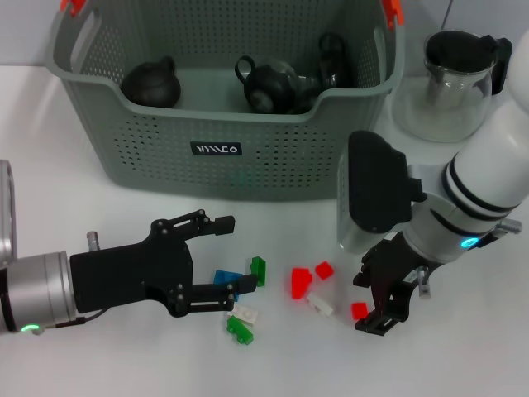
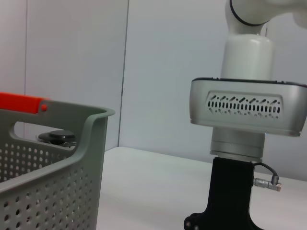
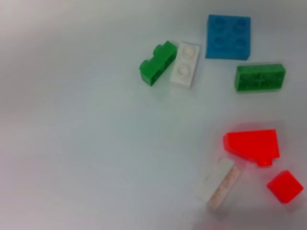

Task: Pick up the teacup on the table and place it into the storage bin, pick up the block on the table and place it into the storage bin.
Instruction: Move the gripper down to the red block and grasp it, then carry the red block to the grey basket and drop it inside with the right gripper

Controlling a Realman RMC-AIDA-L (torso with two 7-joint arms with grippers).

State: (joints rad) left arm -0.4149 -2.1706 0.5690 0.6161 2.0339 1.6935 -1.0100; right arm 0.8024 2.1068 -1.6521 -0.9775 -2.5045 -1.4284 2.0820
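Note:
The grey-green storage bin point(image 1: 223, 124) stands at the back and holds three dark rounded tea vessels point(image 1: 269, 85). No teacup shows on the table. Loose blocks lie in front of the bin: blue point(image 1: 223, 276), green point(image 1: 259, 269), red point(image 1: 301, 281), small red point(image 1: 359, 310). My left gripper point(image 1: 235, 255) is open and raised over the table, its lower finger beside the blue block. My right gripper point(image 1: 382, 299) points down, open, next to the small red block. The right wrist view shows the blue block point(image 3: 228, 36), a green block point(image 3: 259, 77) and a red block point(image 3: 252, 145).
A glass pitcher point(image 1: 455, 83) with a black lid stands at the back right beside the bin. More green point(image 1: 240, 329) and white point(image 1: 321, 304) blocks lie among the others. The left wrist view shows the bin's wall point(image 2: 48, 172) and the right arm point(image 2: 247, 110).

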